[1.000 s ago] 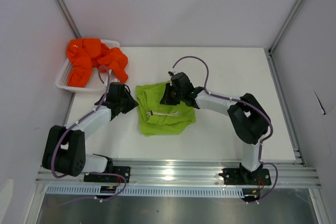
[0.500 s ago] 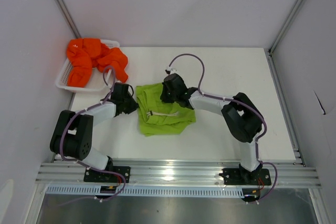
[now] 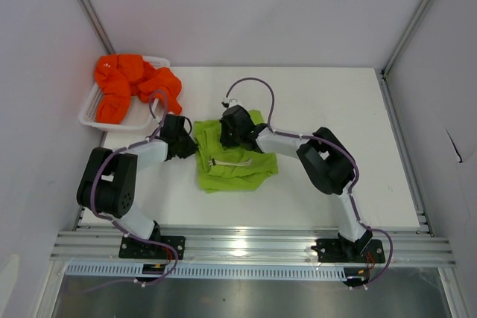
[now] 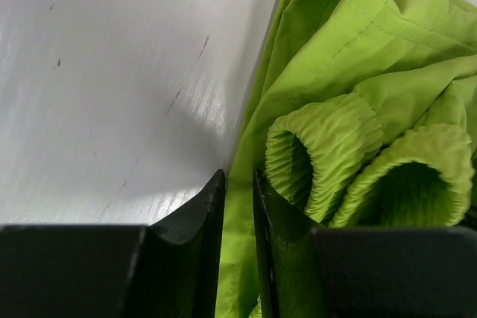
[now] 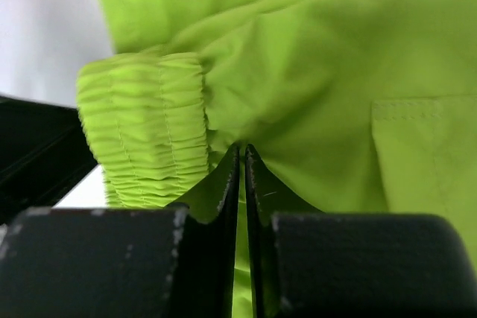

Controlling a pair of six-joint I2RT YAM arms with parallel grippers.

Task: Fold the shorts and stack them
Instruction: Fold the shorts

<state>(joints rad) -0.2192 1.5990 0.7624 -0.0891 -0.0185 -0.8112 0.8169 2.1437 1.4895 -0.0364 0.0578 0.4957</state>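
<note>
Top view, with two wrist close-ups.

- Shows the lime green shorts (image 3: pixel 235 158) bunched near the middle of the worktop (image 3: pixel 335 109), a little toward its left edge, with the white drawstring (image 3: pixel 227 161) lying on top.
- Shows the left gripper (image 4: pixel 238 176) at the left border of that garment. Jaws drawn nearly together and clenched on a thin fold of green cloth, with the gathered elastic waistband just beside them and bare worktop on the other side.
- Shows the right gripper (image 5: pixel 242 148) at the far part of the same pair. Jaws pressed almost closed, just above green fabric next to a ruched band, with a stitched pocket corner nearby.
- Places the bright orange shorts (image 3: pixel 134 83) heaped in the white mesh basket (image 3: pixel 93 113) at the far left corner of the worktop. Partly draped over the basket's right rim, crumpled, and apart from the green pair.
</note>
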